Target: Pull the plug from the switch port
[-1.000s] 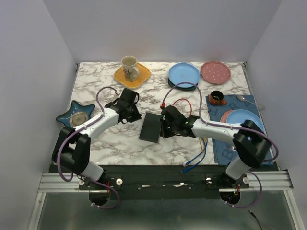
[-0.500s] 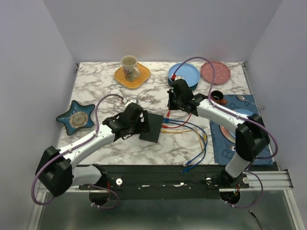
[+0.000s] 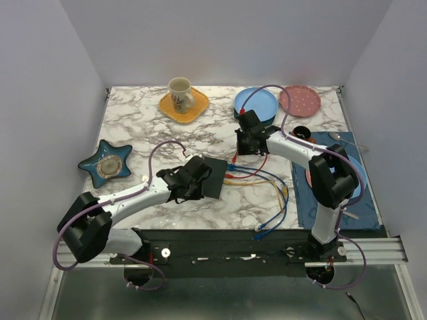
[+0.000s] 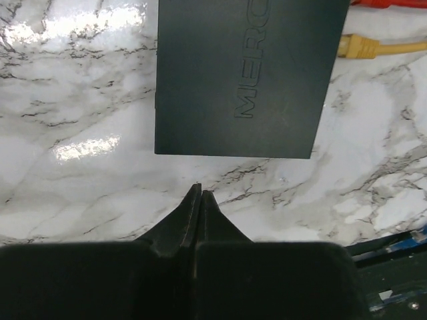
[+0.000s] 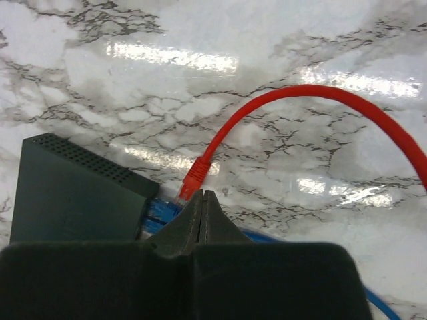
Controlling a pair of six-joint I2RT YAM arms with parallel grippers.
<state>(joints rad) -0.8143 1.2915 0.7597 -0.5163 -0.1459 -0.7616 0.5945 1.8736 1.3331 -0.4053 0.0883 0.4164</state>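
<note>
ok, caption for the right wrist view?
Shut right gripper by red plug, clear of black switch; blue cables at its edge.

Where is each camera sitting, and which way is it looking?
Top camera: up high behind the arms, looking down on the marble table; both arms show, with the left claw and right claw.
Left wrist camera: on the left arm, looking down past its own shut claw at the black box and a yellow plug.
Right wrist camera: on the right arm, looking down past its own shut claw at a red plug and the box's corner.
Shared: the black box shows in all three views.
</note>
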